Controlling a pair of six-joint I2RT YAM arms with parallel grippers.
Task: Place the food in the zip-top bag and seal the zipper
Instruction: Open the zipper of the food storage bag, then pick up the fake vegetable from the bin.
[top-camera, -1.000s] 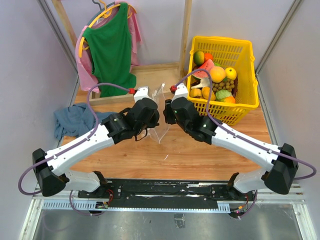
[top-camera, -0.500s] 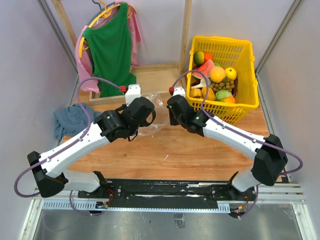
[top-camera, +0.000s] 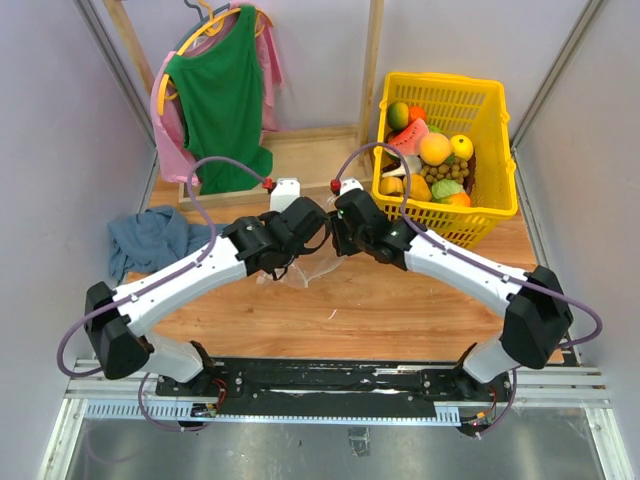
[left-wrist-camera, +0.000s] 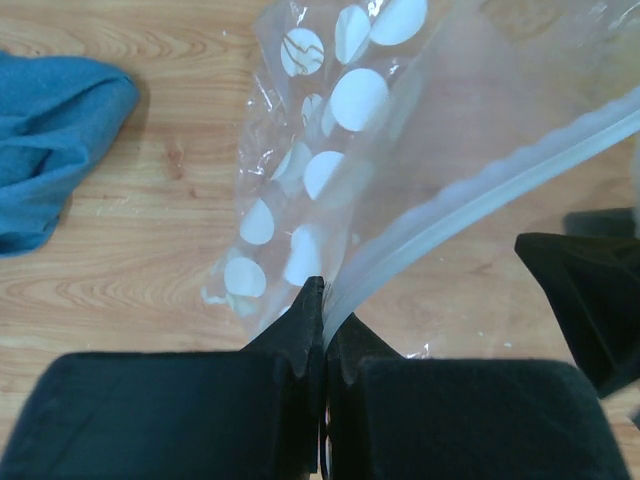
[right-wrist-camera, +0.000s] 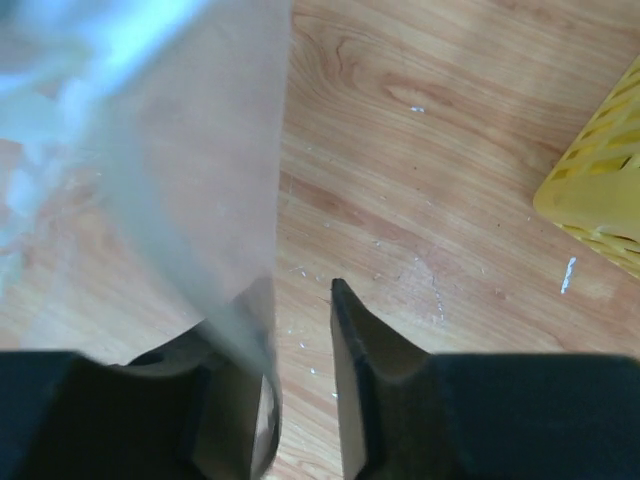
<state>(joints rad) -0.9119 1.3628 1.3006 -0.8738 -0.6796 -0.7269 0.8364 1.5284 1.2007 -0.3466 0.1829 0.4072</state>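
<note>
The zip-top bag (left-wrist-camera: 320, 170), clear with white dots, hangs from my left gripper (left-wrist-camera: 325, 300), which is shut on the zipper (left-wrist-camera: 480, 195) at one end of the pale strip. In the top view the left gripper (top-camera: 318, 228) and right gripper (top-camera: 336, 236) nearly meet over the table's middle. My right gripper (right-wrist-camera: 300, 290) stands open, bare wood showing between its fingers. Blurred bag film (right-wrist-camera: 180, 150) drapes in front of its left finger. The food (top-camera: 435, 150), toy fruits, lies in the yellow basket (top-camera: 500, 130) at the back right.
A blue cloth (top-camera: 150, 240) lies crumpled at the table's left, also in the left wrist view (left-wrist-camera: 50, 150). A green shirt on a hanger (top-camera: 220, 100) hangs from a wooden frame at the back. The basket's corner (right-wrist-camera: 600, 200) is close on the right gripper's right.
The bag stood upright between the grippers a second ago and now hangs low from the left one. The two arms moved back and have closed in toward each other again.
</note>
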